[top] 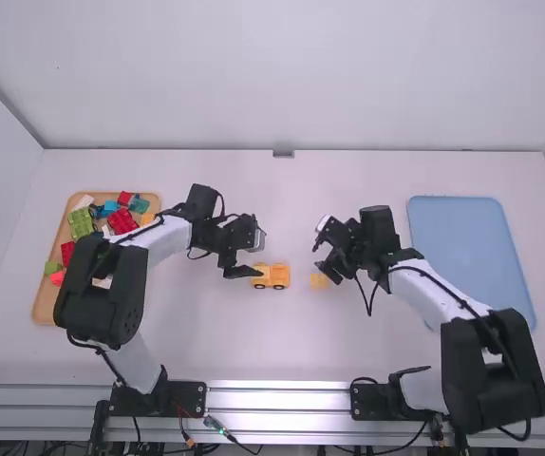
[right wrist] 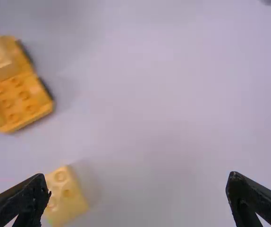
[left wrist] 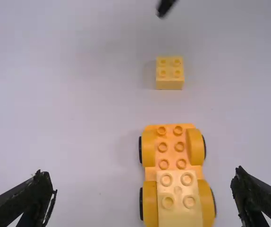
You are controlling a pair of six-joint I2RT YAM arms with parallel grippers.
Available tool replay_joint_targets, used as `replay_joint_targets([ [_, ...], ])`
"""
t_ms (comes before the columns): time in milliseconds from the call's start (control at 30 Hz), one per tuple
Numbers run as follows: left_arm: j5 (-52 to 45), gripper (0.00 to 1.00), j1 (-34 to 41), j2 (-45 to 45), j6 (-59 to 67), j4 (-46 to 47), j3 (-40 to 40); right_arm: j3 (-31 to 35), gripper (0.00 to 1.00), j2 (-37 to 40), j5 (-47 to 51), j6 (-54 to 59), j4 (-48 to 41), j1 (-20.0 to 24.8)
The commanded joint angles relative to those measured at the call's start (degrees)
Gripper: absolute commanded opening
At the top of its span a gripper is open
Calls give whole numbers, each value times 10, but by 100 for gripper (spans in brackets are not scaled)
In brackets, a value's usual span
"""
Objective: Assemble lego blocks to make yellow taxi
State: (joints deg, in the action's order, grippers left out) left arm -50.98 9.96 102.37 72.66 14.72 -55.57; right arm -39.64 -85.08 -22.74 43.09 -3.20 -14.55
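From my end: L arm (top: 165,239) + R arm (top: 441,292) look same build, white links, blk joints. Lower housings (top: 130,299) chunky blk w/ rounded corners. I see a thin blk cable (top: 426,274) along R arm's white link, similar on L. Base brackets (top: 183,400) flat blk w/ small pale spots. L hand (top: 256,257) + R hand (top: 322,252) blk too; fingers (left wrist: 29,201) angular, tapered, jagged-edged in wrist cams.

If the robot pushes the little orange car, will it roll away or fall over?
The orange car might roll if pushed lengthwise, since it has wheels along both sides. It probably won't tip easily: it sits low, with just one pale yellow block on top. It looks like hard plastic, so it shouldn't squish.
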Motion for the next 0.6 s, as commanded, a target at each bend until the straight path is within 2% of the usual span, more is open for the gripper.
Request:
replay_joint_targets([
  [0,-40,99,-3,-21,-33,-48,45,-11,99,-39,-100,92,-2,1],
  [133,-35,99,1,-21,-83,-182,117,-11,99,-87,-233,177,-3,29],
  [267,-5,99,1,-21,-177,-307,174,5,99,-119,-299,219,18,60],
  [367,-7,99,1,-21,-198,-336,189,24,99,-140,-318,219,59,72],
  [567,-6,99,1,-21,-191,-308,184,57,99,-176,-342,217,122,86],
])
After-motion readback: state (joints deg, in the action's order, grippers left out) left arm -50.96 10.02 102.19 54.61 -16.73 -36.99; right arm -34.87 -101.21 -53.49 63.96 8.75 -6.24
